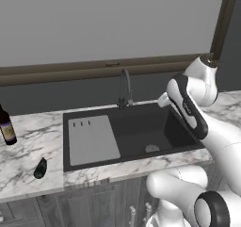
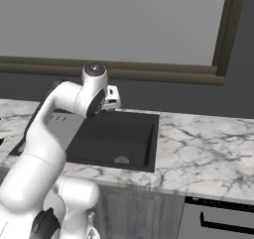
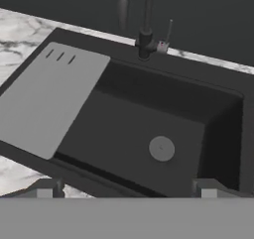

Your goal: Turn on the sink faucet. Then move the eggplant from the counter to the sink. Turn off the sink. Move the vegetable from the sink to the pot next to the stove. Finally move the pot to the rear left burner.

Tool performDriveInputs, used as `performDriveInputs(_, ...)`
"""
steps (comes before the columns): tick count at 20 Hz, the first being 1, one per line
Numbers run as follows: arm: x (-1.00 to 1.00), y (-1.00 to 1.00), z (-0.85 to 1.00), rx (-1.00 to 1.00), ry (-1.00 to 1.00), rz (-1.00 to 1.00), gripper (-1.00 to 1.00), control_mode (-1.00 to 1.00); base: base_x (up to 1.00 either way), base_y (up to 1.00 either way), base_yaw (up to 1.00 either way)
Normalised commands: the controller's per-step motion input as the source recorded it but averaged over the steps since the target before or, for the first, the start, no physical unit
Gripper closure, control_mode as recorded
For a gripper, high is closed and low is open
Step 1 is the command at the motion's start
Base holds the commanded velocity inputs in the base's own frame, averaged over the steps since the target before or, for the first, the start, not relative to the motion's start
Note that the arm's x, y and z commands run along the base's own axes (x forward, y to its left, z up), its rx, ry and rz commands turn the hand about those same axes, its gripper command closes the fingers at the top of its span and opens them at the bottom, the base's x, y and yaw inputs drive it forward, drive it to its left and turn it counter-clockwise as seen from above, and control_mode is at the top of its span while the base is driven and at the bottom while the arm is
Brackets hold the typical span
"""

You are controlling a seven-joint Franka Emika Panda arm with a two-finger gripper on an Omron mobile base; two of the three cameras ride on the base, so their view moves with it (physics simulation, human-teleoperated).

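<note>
Hand over the sink, fingers spread wide and holding nothing.
The hand (image 3: 126, 187) hangs above the dark sink (image 1: 179, 136), facing the faucet (image 1: 124, 87) at its back rim. The eggplant (image 1: 40, 168) lies on the marble surface (image 1: 26, 150), left of the sink, near a bottle (image 1: 6, 125).

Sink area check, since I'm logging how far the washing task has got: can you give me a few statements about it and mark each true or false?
1. The eggplant lies on the counter left of the sink. True.
2. Water runs from the faucet. False: no stream shows below the spout.
3. The gripper holds the eggplant. False: its jaws stand open and empty over the basin.
4. A wine bottle stands upright on the counter's left end. True.
5. A light drainboard covers the sink's left part. True.
6. The drain is blocked by a vegetable. False: the basin holds nothing.
</note>
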Motion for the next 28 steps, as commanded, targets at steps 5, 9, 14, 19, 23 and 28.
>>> performDriveInputs(5,0.25,-0.17,-0.11,0.03,-0.14,0.18,-1.0,-1.0,0.0,0.0,0.0)
performDriveInputs(9,0.18,-0.02,-0.03,0.02,-0.12,0.11,-1.0,-1.0,0.0,0.0,0.0)
performDriveInputs(14,0.42,0.0,-0.06,0.02,-0.15,0.05,-1.0,-1.0,0.0,0.0,0.0)
performDriveInputs(19,0.39,0.01,-0.07,0.0,-0.13,0.04,-1.0,-1.0,0.0,0.0,0.0)
performDriveInputs(23,0.36,0.0,-0.07,0.0,-0.03,0.04,-1.0,-1.0,0.0,0.0,0.0)
performDriveInputs(28,0.29,0.0,-0.09,0.01,-0.05,0.05,-1.0,-1.0,0.0,0.0,0.0)
